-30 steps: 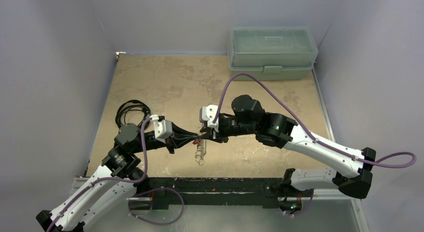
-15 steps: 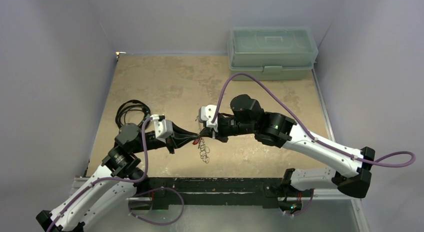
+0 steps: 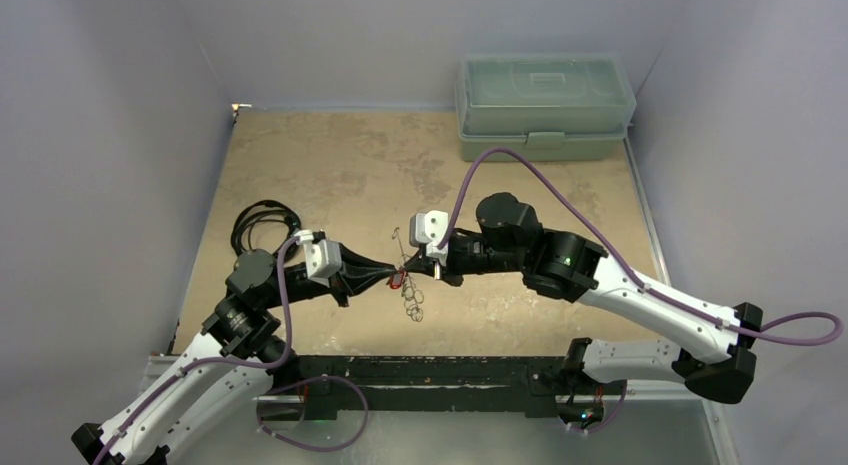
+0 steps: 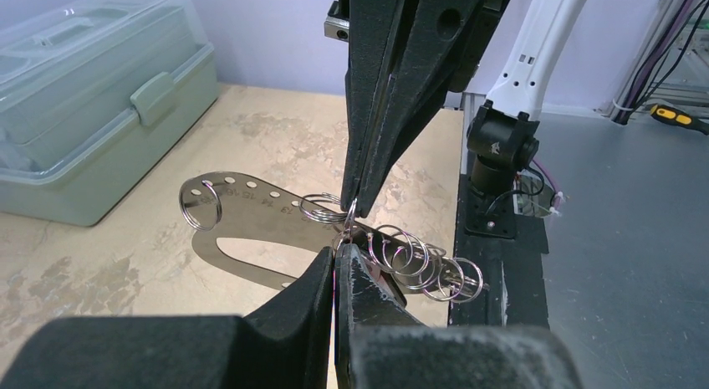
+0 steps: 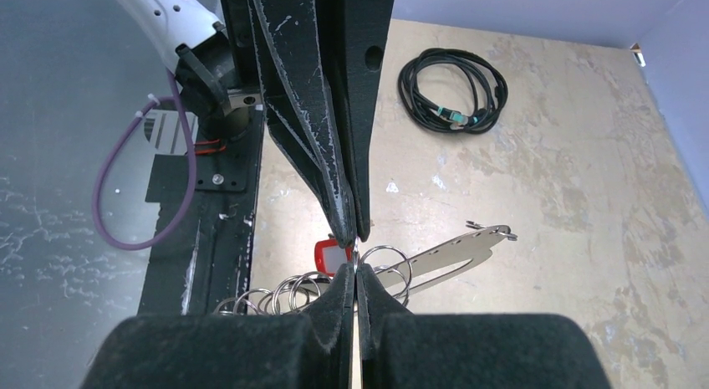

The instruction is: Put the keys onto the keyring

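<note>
Threading in hand, not confirmed complete. The left gripper [image 4: 336, 268] is pressed together on the key [image 5: 332, 257]. The right gripper [image 5: 356, 280] pinches the keyring [image 4: 251, 217]. Both are aloft near the desk's [image 3: 330, 165] near edge (whether the key is on a ring is unclear).

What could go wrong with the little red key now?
1. The tiny silver key with a red plastic head sits at the very tips of the shut left gripper; it might slip and drop.
2. The shut right gripper pinches one thin ring of the silver wire keyring, the rest dangling; a tug may pull it free.
</note>
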Controlling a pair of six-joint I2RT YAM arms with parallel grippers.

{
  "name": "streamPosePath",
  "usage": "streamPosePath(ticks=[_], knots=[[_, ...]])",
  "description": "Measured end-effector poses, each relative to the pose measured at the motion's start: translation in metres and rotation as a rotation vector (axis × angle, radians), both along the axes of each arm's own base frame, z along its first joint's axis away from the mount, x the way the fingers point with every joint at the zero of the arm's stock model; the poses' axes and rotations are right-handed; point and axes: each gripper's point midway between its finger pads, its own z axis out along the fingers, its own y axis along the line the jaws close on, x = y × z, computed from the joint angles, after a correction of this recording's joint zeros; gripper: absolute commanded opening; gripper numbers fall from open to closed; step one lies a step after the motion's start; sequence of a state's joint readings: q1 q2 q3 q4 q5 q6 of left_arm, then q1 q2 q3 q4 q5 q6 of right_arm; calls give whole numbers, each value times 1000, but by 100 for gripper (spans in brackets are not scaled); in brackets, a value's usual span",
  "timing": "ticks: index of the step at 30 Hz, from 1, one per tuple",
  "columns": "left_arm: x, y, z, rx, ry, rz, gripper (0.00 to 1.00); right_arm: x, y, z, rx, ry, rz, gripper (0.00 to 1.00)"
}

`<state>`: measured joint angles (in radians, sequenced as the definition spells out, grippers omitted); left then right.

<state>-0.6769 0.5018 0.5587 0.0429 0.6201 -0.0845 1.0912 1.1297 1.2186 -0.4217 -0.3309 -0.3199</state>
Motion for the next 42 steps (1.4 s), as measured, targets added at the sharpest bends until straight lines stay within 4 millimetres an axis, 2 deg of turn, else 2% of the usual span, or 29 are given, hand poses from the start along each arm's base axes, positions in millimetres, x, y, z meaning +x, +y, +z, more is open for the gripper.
streamPosePath(ticks=[19,23,27,31,39,42], knots=[[1,1,-4,10,14,8,0,2,2,-5,48,-21,-9,0],[1,1,-3,7,10,8,25,1,1,-5,72,-24,-11,0],[-1,2,0,0,3,6,38,1,2,-4,88,-20,-11,0],[-3,1,3,-11,-6,-4,37,0,3,-2,102,-17,-8,0],[-7,0,6,-18,-15,-32,22,-3,8,3,135,-11,10,0],[-8,0,7,-20,-18,-38,20,-4,8,4,142,-10,16,0]])
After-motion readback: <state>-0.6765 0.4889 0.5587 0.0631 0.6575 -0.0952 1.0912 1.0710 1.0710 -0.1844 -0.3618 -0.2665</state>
